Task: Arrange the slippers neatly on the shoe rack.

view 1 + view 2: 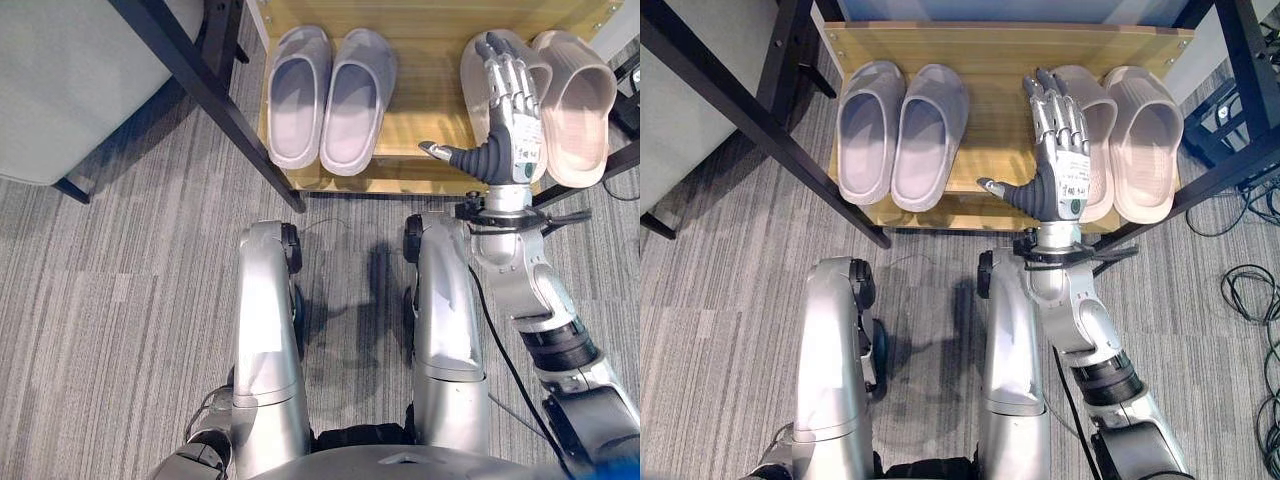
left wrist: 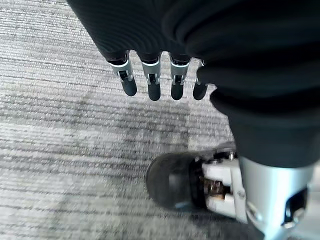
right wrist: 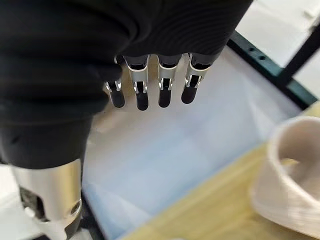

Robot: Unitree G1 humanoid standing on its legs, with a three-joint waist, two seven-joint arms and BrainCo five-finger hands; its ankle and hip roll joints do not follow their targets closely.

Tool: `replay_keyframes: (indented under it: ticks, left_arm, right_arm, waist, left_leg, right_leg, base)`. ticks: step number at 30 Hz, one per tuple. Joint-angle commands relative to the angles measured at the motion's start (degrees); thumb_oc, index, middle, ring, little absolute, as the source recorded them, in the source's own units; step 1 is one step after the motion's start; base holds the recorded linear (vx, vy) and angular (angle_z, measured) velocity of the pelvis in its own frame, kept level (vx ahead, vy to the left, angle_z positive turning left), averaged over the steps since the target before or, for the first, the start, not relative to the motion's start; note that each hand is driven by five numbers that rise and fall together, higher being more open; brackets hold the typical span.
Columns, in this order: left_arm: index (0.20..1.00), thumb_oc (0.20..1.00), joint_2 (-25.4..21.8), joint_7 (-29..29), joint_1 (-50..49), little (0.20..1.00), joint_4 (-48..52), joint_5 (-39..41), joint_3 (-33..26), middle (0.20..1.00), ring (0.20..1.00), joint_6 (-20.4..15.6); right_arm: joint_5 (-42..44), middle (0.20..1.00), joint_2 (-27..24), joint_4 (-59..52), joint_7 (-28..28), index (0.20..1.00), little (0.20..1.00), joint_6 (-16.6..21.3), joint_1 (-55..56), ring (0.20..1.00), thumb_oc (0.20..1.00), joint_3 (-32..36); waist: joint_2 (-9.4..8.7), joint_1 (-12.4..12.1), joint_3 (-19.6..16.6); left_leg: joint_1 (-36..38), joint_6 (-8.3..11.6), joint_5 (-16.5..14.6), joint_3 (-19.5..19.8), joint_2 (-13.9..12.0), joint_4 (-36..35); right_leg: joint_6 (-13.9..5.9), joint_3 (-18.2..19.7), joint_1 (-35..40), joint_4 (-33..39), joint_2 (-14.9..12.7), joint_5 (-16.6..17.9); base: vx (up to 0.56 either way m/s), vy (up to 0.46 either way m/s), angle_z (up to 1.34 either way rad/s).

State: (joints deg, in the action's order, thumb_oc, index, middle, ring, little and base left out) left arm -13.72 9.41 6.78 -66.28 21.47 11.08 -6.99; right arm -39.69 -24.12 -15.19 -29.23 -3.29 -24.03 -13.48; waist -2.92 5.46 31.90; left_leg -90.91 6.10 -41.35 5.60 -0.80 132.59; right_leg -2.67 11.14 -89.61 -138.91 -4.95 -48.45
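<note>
shoe rack (image 1: 1000,50): low wooden shelf with a dark metal frame, on the carpet straight ahead of the robot
grey slippers (image 1: 902,130): pair on the left half of the shelf, side by side, touching along their inner edges, toes pointing away from the robot, heels near the front edge
beige slippers (image 1: 1145,140): pair on the right half of the shelf, side by side and close together, toes away too; well apart from the grey pair, bare wood between
right hand (image 1: 1058,165): stretched out over the front of the rack, above the left beige slipper and covering part of it; fingers straight and spread a little, thumb sticking out toward the bare wood; holds nothing. Cannot tell if it touches the slipper or hovers just over it
right wrist view: fingers (image 3: 142,92) straight, wooden shelf and one beige slipper (image 3: 290,175) past them
left hand (image 2: 155,82): down low over the carpet (image 2: 60,140), fingers hanging relaxed, nothing in it
chair (image 1: 80,80): light grey seat on dark legs, left of the rack
</note>
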Motion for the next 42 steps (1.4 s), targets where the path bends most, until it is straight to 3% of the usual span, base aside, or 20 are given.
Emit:
replay_keyframes:
  ticks: [1, 2, 6, 9, 12, 15, 16, 19, 20, 21, 24, 25, 28, 29, 30, 32, 33, 36, 42]
  left_arm:
    - [1.0, 1.0, 3.7, 1.9, -3.1, 1.0, -1.9, -3.5, 1.1, 1.0, 1.0, -1.2]
    - [1.0, 1.0, 3.8, 1.9, -3.1, 1.0, -1.9, -3.6, 1.2, 1.0, 1.0, -1.2]
    - [1.0, 1.0, 3.3, 5.5, -1.9, 1.0, -0.5, -6.2, -1.9, 1.0, 1.0, -3.4]
    - [1.0, 1.0, 3.0, 6.8, -1.4, 1.0, 0.5, -5.9, -2.4, 1.0, 1.0, -4.2]
    - [1.0, 1.0, 2.1, 9.2, 1.1, 1.0, 2.6, -5.0, -3.7, 1.0, 1.0, -5.7]
    - [1.0, 1.0, 1.9, 10.4, 1.7, 1.0, 4.2, -4.9, -4.0, 1.0, 1.0, -6.4]
    - [1.0, 1.0, 2.0, 11.3, 1.4, 1.0, 4.7, -4.4, -4.3, 1.0, 1.0, -6.7]
    - [1.0, 1.0, 2.1, 11.3, -0.1, 1.0, 4.6, -4.0, -4.4, 1.0, 1.0, -6.5]
    - [1.0, 1.0, 2.6, 10.6, -1.5, 1.0, 4.5, -3.7, -4.1, 1.0, 1.0, -5.9]
    - [1.0, 1.0, 2.9, 9.0, -2.8, 1.0, 4.1, -3.1, -3.8, 1.0, 1.0, -5.4]
    - [1.0, 1.0, 3.3, 7.1, -3.8, 1.0, 1.2, -3.8, -4.3, 1.0, 1.0, -4.3]
    - [1.0, 1.0, 3.5, 5.5, -4.4, 1.0, -0.8, -4.5, -4.9, 1.0, 1.0, -3.5]
    - [1.0, 1.0, 3.9, 3.9, -5.2, 1.0, -3.7, -7.1, -4.0, 1.0, 1.0, -2.6]
    - [1.0, 1.0, 3.9, 2.6, -5.1, 1.0, -5.0, -8.0, -3.6, 1.0, 1.0, -2.1]
    - [1.0, 1.0, 4.0, 1.7, -5.0, 1.0, -5.7, -8.4, -3.7, 1.0, 1.0, -1.8]
    - [1.0, 1.0, 3.9, -0.6, -5.1, 1.0, -6.4, -10.1, -2.7, 1.0, 1.0, -1.7]
    - [1.0, 1.0, 3.9, -2.5, -5.2, 1.0, -6.3, -11.2, -1.9, 1.0, 1.0, -1.6]
    - [1.0, 1.0, 4.6, -3.4, -6.4, 1.0, -6.6, -12.5, -1.3, 1.0, 1.0, -2.0]
    - [1.0, 1.0, 5.4, -3.8, -6.3, 1.0, -7.9, -15.6, 0.2, 1.0, 1.0, -1.5]
  right_arm:
    - [-1.6, 1.0, -4.3, -9.4, -0.3, 1.0, 1.0, 5.2, 2.6, 1.0, 1.0, 5.8]
    - [-1.6, 1.0, -4.3, -9.7, -0.2, 1.0, 1.0, 5.2, 2.9, 1.0, 1.0, 5.9]
    - [0.4, 1.0, -8.6, -14.3, 0.9, 1.0, 1.0, 10.1, 20.9, 1.0, 1.0, 12.3]
    - [0.5, 1.0, -9.8, -14.5, 0.2, 1.0, 1.0, 10.5, 23.1, 1.0, 1.0, 14.1]
    - [2.3, 1.0, -11.2, -12.9, -0.6, 1.0, 1.0, 11.3, 28.0, 1.0, 1.0, 17.7]
    - [4.5, 1.0, -10.6, -9.4, -0.3, 1.0, 1.0, 11.7, 34.9, 1.0, 1.0, 20.4]
    - [9.3, 1.0, -7.3, 0.4, -0.4, 1.0, 1.0, 11.1, 40.2, 1.0, 1.0, 19.7]
    - [13.5, 1.0, -5.2, 11.0, -1.3, 1.0, 1.0, 10.4, 41.8, 1.0, 1.0, 19.1]
    - [19.5, 1.0, -2.8, 18.4, -0.7, 1.0, 1.0, 10.2, 42.4, 1.0, 1.0, 19.2]
    - [23.0, 1.0, -1.8, 23.9, 0.3, 1.0, 1.0, 10.2, 42.5, 1.0, 1.0, 19.5]
    - [27.5, 1.0, 0.5, 34.7, 1.8, 1.0, 1.0, 9.6, 41.7, 1.0, 1.0, 19.3]
    - [31.2, 1.0, 2.2, 44.7, 3.1, 1.0, 1.0, 9.0, 39.5, 1.0, 1.0, 18.5]
    - [39.8, 1.0, 3.9, 62.8, 5.2, 1.0, 1.0, 9.5, 34.5, 1.0, 1.0, 17.9]
    - [44.8, 1.0, 5.2, 74.9, 7.7, 1.0, 1.0, 9.3, 30.7, 1.0, 1.0, 16.9]
    - [48.0, 1.0, 5.8, 80.6, 9.6, 1.0, 1.0, 9.0, 29.1, 1.0, 1.0, 17.0]
    - [49.5, 1.0, 6.0, 91.4, 13.1, 1.0, 1.0, 6.8, 26.8, 1.0, 1.0, 16.1]
    - [46.6, 1.0, 6.0, 96.5, 16.4, 1.0, 1.0, 4.8, 26.6, 1.0, 1.0, 14.3]
    - [43.9, 1.0, 6.3, 97.1, 18.2, 1.0, 1.0, 4.2, 28.0, 1.0, 1.0, 13.3]
    - [45.2, 1.0, 7.1, 96.7, 19.6, 1.0, 1.0, 4.1, 28.6, 1.0, 1.0, 13.2]
  waist:
    - [-0.76, -3.9, -2.1]
    - [-0.65, -3.9, -2.1]
    - [1.29, -0.5, -2.1]
    - [1.87, -0.2, -2.1]
    - [2.17, 0.4, -2.2]
    - [2.14, 0.5, -5.1]
    - [1.85, 0.5, -7.3]
    - [1.73, 0.2, -9.4]
    - [1.27, -0.1, -10.7]
    - [1.22, -0.3, -12.2]
    - [1.38, -0.4, -14.3]
    - [1.6, -0.9, -15.8]
    - [1.77, -1.4, -18.0]
    - [2.15, -1.9, -20.0]
    - [2.25, -2.2, -20.7]
    - [2.6, -2.9, -22.7]
    - [3.04, -3.3, -25.4]
    - [4.08, -3.6, -28.5]
    - [4.67, -3.2, -30.6]
  left_leg:
    - [1.0, -3.04, -5.2, 3.2, 2.4, 2.4]
    - [1.0, -3.03, -5.2, 3.2, 2.4, 2.4]
    - [1.0, -2.46, -2.0, 3.1, 1.1, -0.9]
    - [1.0, -2.54, -0.7, 2.8, 0.7, -3.7]
    - [1.0, -2.88, 2.6, 2.1, 0.1, -11.1]
    - [1.6, -3.43, 6.0, 1.8, -1.1, -18.7]
    - [5.4, -4.17, 8.4, 2.0, -2.8, -25.5]
    - [11.3, -5.08, 11.1, 1.3, -4.6, -33.9]
    - [16.5, -5.55, 13.7, 0.6, -5.8, -41.3]
    - [21.5, -5.83, 15.7, -0.5, -6.3, -48.5]
    - [29.6, -5.88, 19.2, -2.1, -6.9, -60.3]
    - [34.9, -5.97, 21.8, -3.3, -6.7, -68.0]
    - [46.1, -6.24, 26.7, -4.3, -6.1, -81.7]
    - [52.6, -6.4, 30.5, -4.9, -5.6, -91.1]
    - [56.7, -6.09, 32.0, -5.4, -5.4, -95.8]
    - [67.2, -5.09, 35.7, -6.6, -4.7, -107.5]
    - [75.7, -3.95, 39.6, -7.3, -4.1, -118.6]
    - [85.8, -3.39, 43.2, -8.7, -3.1, -131.6]
    - [91.3, -2.64, 44.0, -10.2, -2.5, -137.6]
  right_leg:
    - [3.94, 6.9, 8.0, -3.2, 0.0, 9.1]
    - [3.93, 6.9, 8.1, -3.2, -0.1, 9.1]
    - [3.48, 6.6, 8.2, -1.1, -0.2, 10.3]
    - [4.03, 6.5, 7.9, 1.3, -0.4, 10.2]
    - [4.82, 5.1, 7.5, 7.0, -1.1, 10.4]
    - [5.16, 2.9, 8.0, 13.3, -2.2, 11.2]
    - [5.3, 0.4, 10.7, 20.4, -3.3, 11.8]
    - [4.81, -2.2, 15.5, 29.5, -4.6, 13.4]
    - [4.69, -4.4, 20.2, 37.8, -5.7, 15.0]
    - [4.47, -6.5, 23.9, 45.0, -6.1, 16.1]
    - [4.01, -8.9, 31.2, 57.2, -6.7, 18.3]
    - [3.25, -10.3, 36.5, 65.6, -6.6, 20.5]
    - [1.36, -12.5, 47.1, 80.3, -5.9, 25.8]
    - [0.48, -14.2, 53.3, 89.3, -5.3, 29.7]
    - [0.08, -14.4, 57.3, 93.6, -4.9, 31.3]
    - [-1.55, -15.4, 68.4, 106.1, -4.3, 35.9]
    - [-3.16, -15.9, 76.1, 117.6, -3.5, 40.5]
    - [-5.04, -16.2, 84.4, 129.9, -2.9, 45.4]
    - [-5.78, -16.7, 91.1, 138.6, -3.1, 47.9]
  base:
    - [0.0, 0.0, 0.0]
    - [-0.05, -0.045, -0.04]
    - [-0.06, -0.06, -0.1]
    - [-0.09, -0.016, -0.07]
    - [-0.1, 0.003, -0.02]
    - [-0.06, -0.035, -0.02]
    - [-0.03, -0.051, -0.06]
    - [0.0, 0.0, 0.0]
    - [0.01, 0.025, 0.04]
    - [0.0, 0.017, 0.05]
    - [0.0, 0.022, 0.05]
    - [0.0, 0.0, 0.0]
    - [0.05, 0.022, -0.13]
    - [0.12, -0.016, -0.21]
    - [0.17, -0.032, -0.11]
    - [0.35, -0.063, 0.03]
    - [0.41, -0.074, 0.08]
    - [0.22, -0.045, -0.07]
    - [0.06, -0.038, -0.13]
